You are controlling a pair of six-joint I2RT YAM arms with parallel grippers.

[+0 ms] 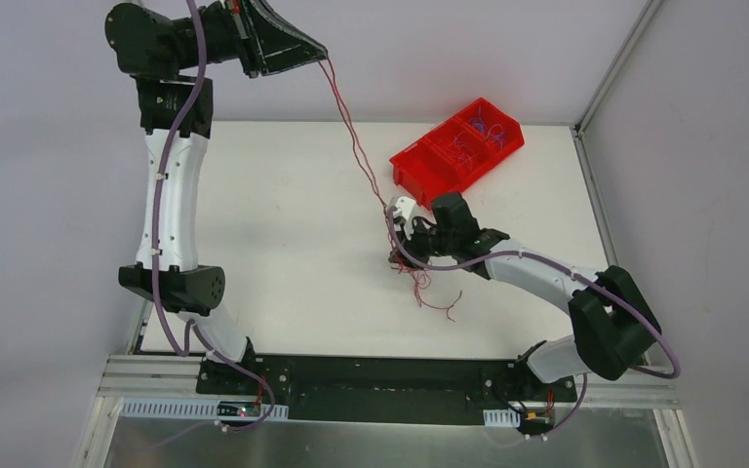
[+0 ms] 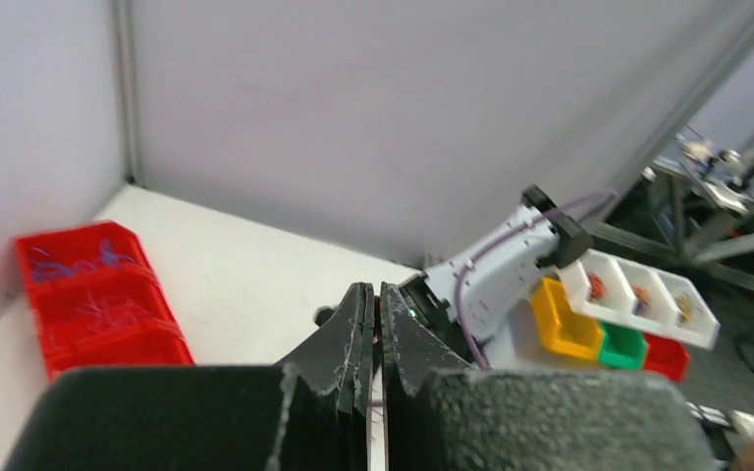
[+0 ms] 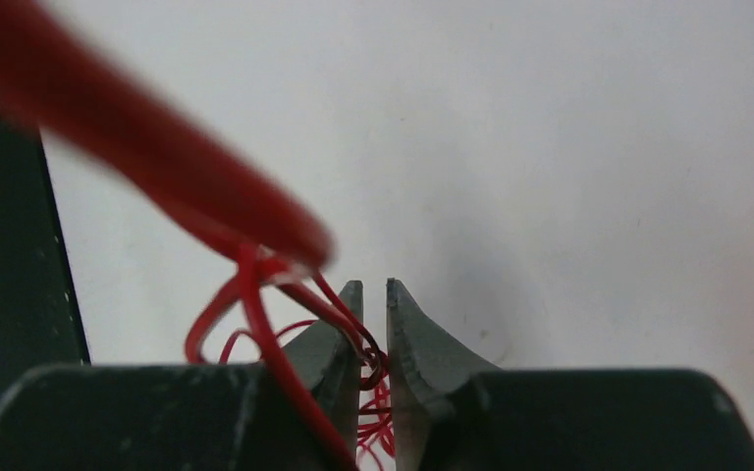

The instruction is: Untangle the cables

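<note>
The cables are thin red wires. Two strands (image 1: 356,146) run taut from my left gripper (image 1: 318,55), raised high at the back, down to my right gripper (image 1: 397,244) low over the white table (image 1: 283,214). A loose curly tangle (image 1: 431,291) trails on the table just in front of the right gripper. In the left wrist view the left gripper (image 2: 375,294) has its jaws pressed nearly together, with a trace of red between them. In the right wrist view the right gripper (image 3: 373,294) has its jaws slightly apart around a knot of red wire (image 3: 371,365), and loops (image 3: 245,285) rise to the left. No blue wire shows outside the bin.
A red divided bin (image 1: 458,144) with thin wires inside sits at the table's back right; it also shows in the left wrist view (image 2: 98,304). Grey walls close the back and right sides. White, yellow, green and red bins (image 2: 638,304) stand off the table.
</note>
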